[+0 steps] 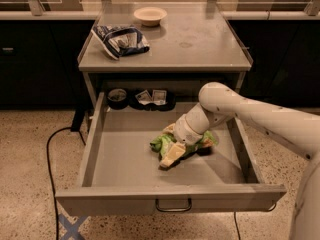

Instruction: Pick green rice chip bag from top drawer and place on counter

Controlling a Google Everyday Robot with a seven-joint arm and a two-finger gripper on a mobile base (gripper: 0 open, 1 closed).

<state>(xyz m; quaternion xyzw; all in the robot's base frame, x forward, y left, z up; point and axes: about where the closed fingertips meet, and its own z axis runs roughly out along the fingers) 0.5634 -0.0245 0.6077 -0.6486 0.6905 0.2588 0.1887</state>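
The green rice chip bag [161, 144] lies crumpled on the floor of the open top drawer [125, 164], right of its middle. My gripper [182, 151] is down on the bag, reaching in from the right on the white arm [250, 116], and it covers the bag's middle. Green shows on both sides of it. The grey counter [200, 44] is directly above the drawer.
A dark blue-and-white bag [120, 40] and a pale bowl [150, 15] sit on the counter's left and back. A black round object [117, 97] and small packets [152, 96] are at the drawer's back. A black cable [50, 154] runs on the floor at left.
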